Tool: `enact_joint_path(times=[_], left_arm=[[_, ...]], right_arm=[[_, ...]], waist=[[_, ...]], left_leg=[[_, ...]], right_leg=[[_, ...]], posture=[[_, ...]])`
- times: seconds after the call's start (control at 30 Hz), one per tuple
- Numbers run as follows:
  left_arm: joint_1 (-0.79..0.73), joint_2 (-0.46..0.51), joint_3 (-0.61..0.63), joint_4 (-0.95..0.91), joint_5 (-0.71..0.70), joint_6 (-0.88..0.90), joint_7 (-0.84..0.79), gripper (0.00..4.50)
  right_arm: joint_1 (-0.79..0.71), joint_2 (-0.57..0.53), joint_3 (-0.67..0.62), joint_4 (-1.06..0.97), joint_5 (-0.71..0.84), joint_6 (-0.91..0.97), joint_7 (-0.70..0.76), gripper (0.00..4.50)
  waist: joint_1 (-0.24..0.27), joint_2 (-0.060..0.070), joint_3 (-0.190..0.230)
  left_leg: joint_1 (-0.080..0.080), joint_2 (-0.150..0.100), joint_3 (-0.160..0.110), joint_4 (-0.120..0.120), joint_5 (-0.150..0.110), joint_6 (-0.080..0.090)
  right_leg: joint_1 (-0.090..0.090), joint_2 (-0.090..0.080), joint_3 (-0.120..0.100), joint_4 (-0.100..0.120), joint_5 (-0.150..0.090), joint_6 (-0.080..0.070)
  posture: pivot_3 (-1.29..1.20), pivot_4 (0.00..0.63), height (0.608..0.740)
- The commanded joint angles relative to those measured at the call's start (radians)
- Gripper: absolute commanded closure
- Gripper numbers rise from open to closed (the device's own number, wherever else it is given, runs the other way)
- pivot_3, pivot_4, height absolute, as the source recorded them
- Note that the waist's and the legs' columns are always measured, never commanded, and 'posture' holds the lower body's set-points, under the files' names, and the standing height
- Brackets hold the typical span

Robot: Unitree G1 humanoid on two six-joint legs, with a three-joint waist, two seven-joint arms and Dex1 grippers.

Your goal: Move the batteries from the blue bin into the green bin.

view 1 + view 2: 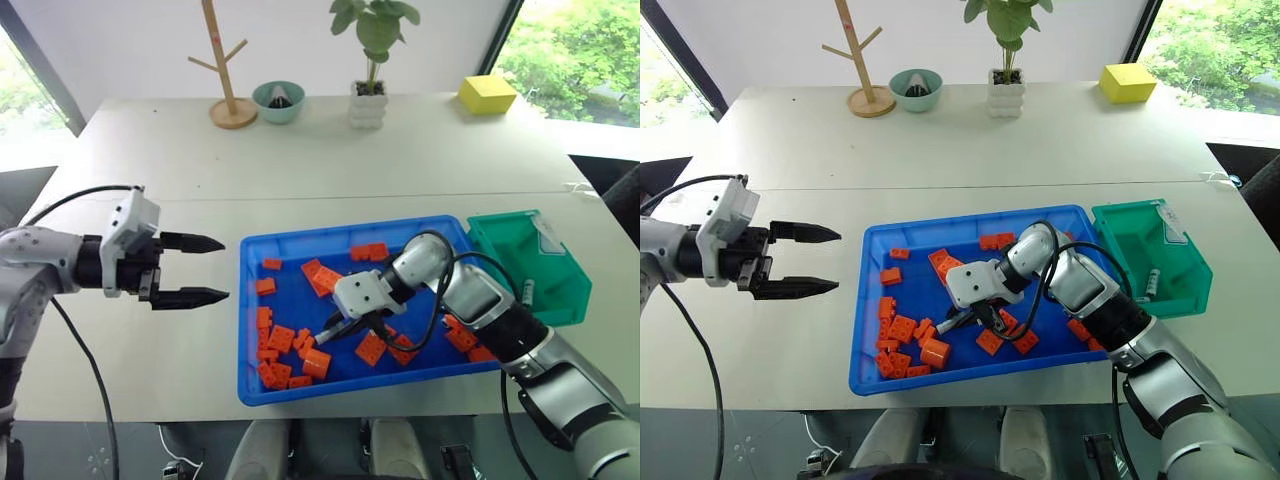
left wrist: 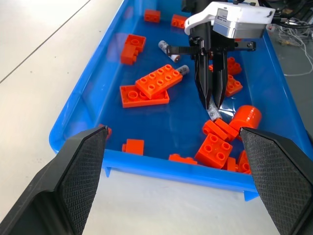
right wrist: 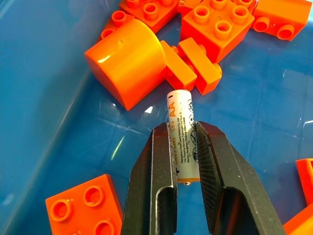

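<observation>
Near edge of the table (image 1: 150, 360): the blue bin (image 1: 256, 300) lies close to it, littered with orange bricks (image 1: 316, 363). The right gripper (image 3: 185, 161) reaches down into the bin's middle, its two black fingers pinched on an AA battery (image 3: 180, 128); the battery's far end juts past the fingertips toward a rounded orange block (image 3: 128, 59), while its near end shows in the gap between the fingers. In the head views this battery is a pale sliver below the gripper, largely covered by the black fingers.

Two more batteries (image 2: 168, 49) lie on the blue floor nearer the bin's far wall; one (image 2: 182, 70) is partly tucked behind a flat orange plate (image 2: 159, 81), showing just one end.

Left of the bin, above bare table, the left gripper (image 1: 205, 270) hangs level with its fingers spread wide, holding nothing.

By the blue bin's far right corner sits the green bin (image 1: 505, 255), with one battery (image 1: 1152, 281) inside near its left wall, seen through the open top.

Far edge: a wooden branch stand (image 1: 228, 75), cut off at the top; a teal bowl (image 1: 278, 100) whose dark content is too small to identify; a potted plant (image 1: 369, 70); a yellow block (image 1: 487, 93).
</observation>
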Motion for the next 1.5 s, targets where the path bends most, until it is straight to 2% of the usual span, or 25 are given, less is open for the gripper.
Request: enact_joint_path(times=[0.03,0.13,0.3,0.43,0.6,0.7,0.77,0.87,0.97,1.07,1.23,1.27,1.4,1.5], left_arm=[[-0.026,-0.004,0.016,0.002,-0.015,-0.01,-0.002,0.0],[-0.032,-0.008,0.004,0.004,-0.014,-0.012,-0.014,0.0],[-0.057,-0.027,-0.013,0.01,-0.007,-0.013,-0.017,0.0],[-0.067,-0.032,-0.017,0.005,-0.013,-0.006,-0.026,0.0],[-0.073,-0.042,-0.021,-0.008,-0.039,0.016,-0.032,0.0],[-0.078,-0.058,-0.023,-0.017,-0.056,0.022,-0.024,0.0],[-0.085,-0.073,-0.025,-0.021,-0.066,0.028,-0.015,0.0],[-0.09,-0.088,-0.033,-0.026,-0.066,0.029,-0.006,0.0],[-0.094,-0.099,-0.04,-0.027,-0.061,0.024,-0.001,0.0],[-0.1,-0.103,-0.045,-0.025,-0.056,0.019,-0.004,0.0],[-0.131,-0.106,-0.056,-0.006,-0.046,0.021,-0.007,0.0],[-0.134,-0.104,-0.054,-0.006,-0.047,0.024,-0.008,0.0],[-0.125,-0.095,-0.047,-0.013,-0.05,0.029,-0.011,0.0],[-0.118,-0.094,-0.047,-0.016,-0.045,0.024,-0.01,0.0]], right_arm=[[0.009,-0.005,-0.036,-0.07,0.029,0.028,0.009,4.42],[0.003,-0.002,-0.076,-0.153,0.088,0.134,0.001,4.42],[-0.018,-0.026,-0.186,-0.226,0.086,0.222,-0.112,4.42],[0.038,-0.081,-0.392,-0.339,0.19,0.384,-0.212,4.42],[0.227,-0.283,-0.692,-0.418,0.255,0.478,-0.251,4.42],[0.344,-0.398,-0.919,-0.33,0.242,0.495,-0.282,4.42],[0.417,-0.44,-1.021,-0.272,0.233,0.491,-0.303,4.42],[0.527,-0.457,-1.105,-0.236,0.23,0.464,-0.316,4.42],[0.612,-0.448,-1.129,-0.212,0.213,0.421,-0.346,4.42],[0.618,-0.427,-1.119,-0.199,0.233,0.442,-0.404,2.98],[0.593,-0.42,-1.07,-0.186,0.225,0.42,-0.468,0.33],[0.573,-0.419,-1.061,-0.188,0.238,0.435,-0.478,0.07],[0.456,-0.386,-1.007,-0.251,0.337,0.534,-0.509,0.07],[0.321,-0.292,-0.913,-0.371,0.448,0.712,-0.595,0.07]], waist=[[0.0,0.0,0.0],[0.0,0.0,0.0],[0.001,0.0,0.0],[0.007,0.0,0.0],[0.027,-0.001,0.0],[0.027,-0.001,0.0],[0.027,-0.001,0.0],[0.024,-0.001,0.0],[0.018,-0.001,0.0],[0.016,-0.001,0.0],[0.024,-0.001,0.0],[0.025,-0.001,0.0],[0.02,-0.001,0.0],[0.012,-0.001,0.0]], left_leg=[[0.0,0.0,0.0,0.0,0.0,0.0],[0.0,0.0,0.0,0.0,0.0,0.0],[0.0,0.0,0.0,0.001,0.0,-0.001],[0.0,0.0,0.0,0.001,0.001,-0.001],[0.0,-0.001,0.0,0.001,0.0,-0.001],[0.0,-0.001,0.0,0.001,0.0,-0.001],[0.0,-0.001,0.0,0.001,0.0,-0.001],[0.0,0.0,0.0,0.001,0.0,0.0],[0.002,0.0,0.001,0.0,0.0,0.0],[0.002,0.0,0.002,0.001,0.0,0.0],[0.003,0.0,0.003,0.002,0.0,0.0],[0.003,0.0,0.003,0.002,0.0,0.0],[0.002,0.0,0.003,0.002,0.0,0.0],[0.003,0.001,0.002,0.002,0.0,0.0]], right_leg=[[0.0,0.0,0.0,0.0,0.0,0.0],[0.0,0.0,0.0,0.001,0.0,0.0],[-0.001,0.0,0.0,0.003,0.0,0.0],[-0.001,-0.001,0.0,0.004,0.0,0.0],[-0.001,-0.001,0.0,0.003,0.0,0.0],[0.0,-0.002,0.0,0.003,0.0,0.0],[0.0,-0.002,0.0,0.003,0.0,0.0],[0.001,-0.001,0.0,0.003,0.0,0.0],[0.001,-0.001,0.001,0.004,0.0,-0.001],[0.001,-0.002,0.002,0.005,0.0,0.0],[0.001,-0.001,0.003,0.005,0.0,-0.001],[0.001,-0.001,0.003,0.005,0.0,-0.001],[0.001,-0.001,0.003,0.005,0.0,-0.001],[0.001,-0.001,0.003,0.005,0.0,-0.001]], posture=[[0.0,0.15,0.702],[0.0,0.15,0.702],[0.0,0.15,0.702],[0.0,0.15,0.702],[0.0,0.15,0.702],[0.0,0.15,0.702],[0.0,0.15,0.702],[0.0,0.15,0.702],[0.0,0.15,0.702],[0.0,0.15,0.702],[0.0,0.15,0.702],[0.0,0.15,0.702],[0.0,0.15,0.702],[0.0,0.15,0.702]])
